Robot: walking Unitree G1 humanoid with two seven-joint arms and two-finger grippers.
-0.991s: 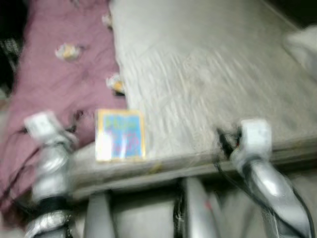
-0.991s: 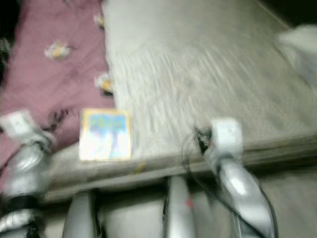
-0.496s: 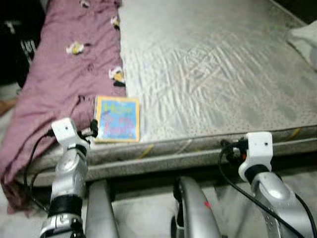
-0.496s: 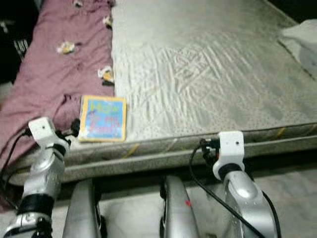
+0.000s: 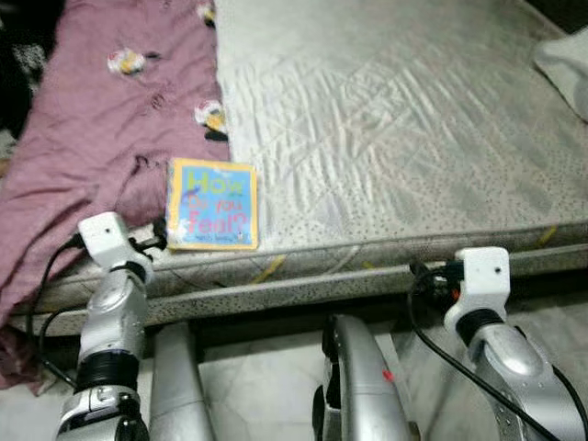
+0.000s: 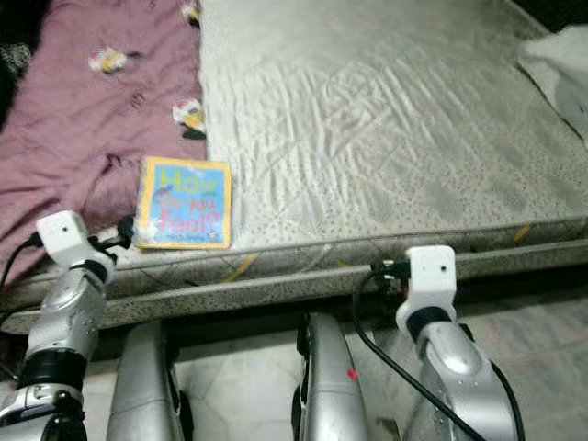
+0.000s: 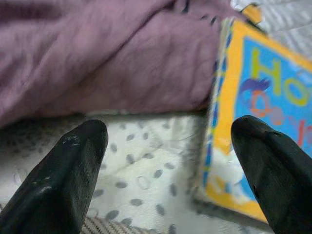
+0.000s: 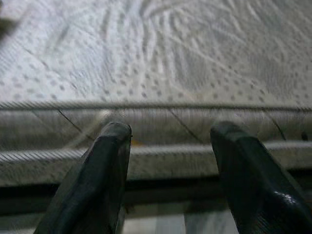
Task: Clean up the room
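A picture book [image 5: 212,204] with a yellow border and blue cover lies flat near the front edge of the grey mattress [image 5: 386,110], beside a purple blanket [image 5: 92,138]. My left gripper [image 7: 170,161] is open at the mattress edge, its fingers [image 7: 73,175] over the dotted fabric, with the book's corner [image 7: 253,122] just ahead of one finger. My right gripper [image 8: 168,170] is open in front of the mattress's side seam, with nothing between its fingers. In the head views the left wrist [image 5: 103,237] is just left of the book and the right wrist [image 5: 482,276] is below the mattress edge.
The purple blanket with small cartoon bird prints covers the bed's left side and hangs over its edge. A white cloth [image 5: 565,60] lies at the far right of the mattress. Pale tiled floor [image 5: 266,386] lies below the bed frame [image 5: 303,289].
The view has steadied and shifted. My left wrist has come closer to the book's near left corner. The right wrist stays low in front of the mattress edge.
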